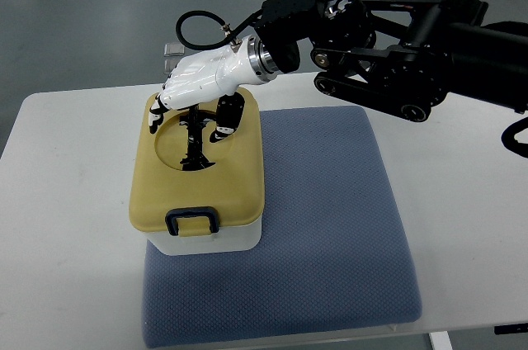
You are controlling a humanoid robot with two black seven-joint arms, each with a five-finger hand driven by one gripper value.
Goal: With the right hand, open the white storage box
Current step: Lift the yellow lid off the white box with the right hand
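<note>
A white storage box [216, 238] with a tan lid [235, 185] stands on the left part of a blue-grey mat [330, 226]. A dark blue latch [191, 222] sits at the lid's near edge. A round recess in the lid holds a black handle [194, 142]. My right hand [194, 111], white with dark fingertips, hovers over the far half of the lid. Its fingers are spread and curved down around the recess, gripping nothing. Whether the fingertips touch the lid I cannot tell. The lid lies flat on the box.
The mat lies on a white table [66, 201] whose far edge runs close to the box. My black right arm [396, 44] reaches in from the upper right above the table's far edge. A small clear object [171, 53] shows behind the hand.
</note>
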